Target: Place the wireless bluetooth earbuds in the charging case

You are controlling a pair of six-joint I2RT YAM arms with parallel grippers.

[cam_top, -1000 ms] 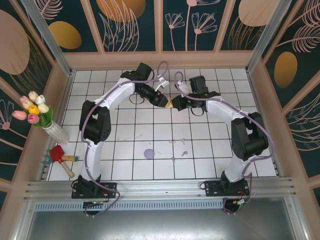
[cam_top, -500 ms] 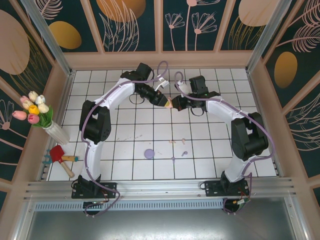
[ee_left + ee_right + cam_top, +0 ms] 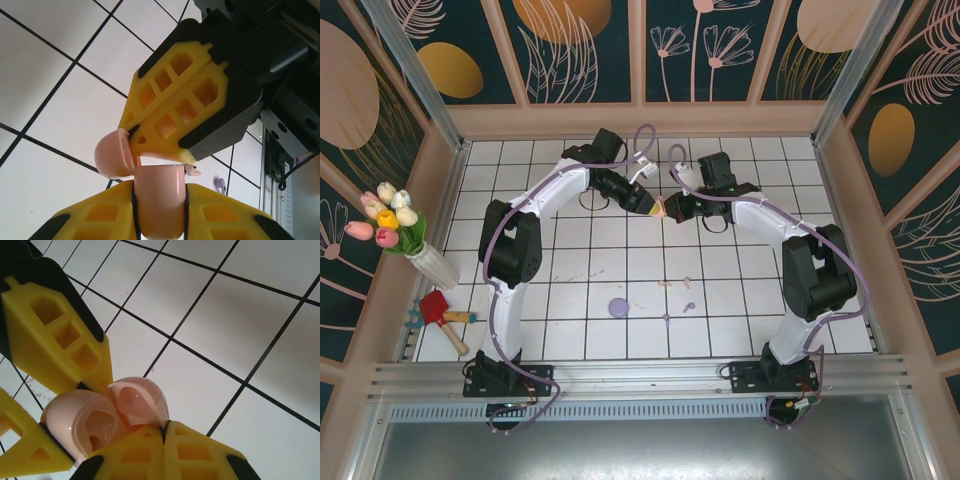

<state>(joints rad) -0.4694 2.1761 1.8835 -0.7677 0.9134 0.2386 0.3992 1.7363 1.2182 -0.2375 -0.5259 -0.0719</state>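
Left tool (image 3: 657,207) clamped on charging case (image 3: 159,200), right tool (image 3: 164,430) pinching its lid (image 3: 140,400); steady base, hinge lid wide.

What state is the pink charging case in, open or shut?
Open. The right wrist view shows the charging case with its lid hinged apart, both hollow insides exposed.

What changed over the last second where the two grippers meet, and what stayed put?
The left gripper closed on the body of the pink charging case. The right gripper stayed shut at its open lid, and the earbuds kept their places.
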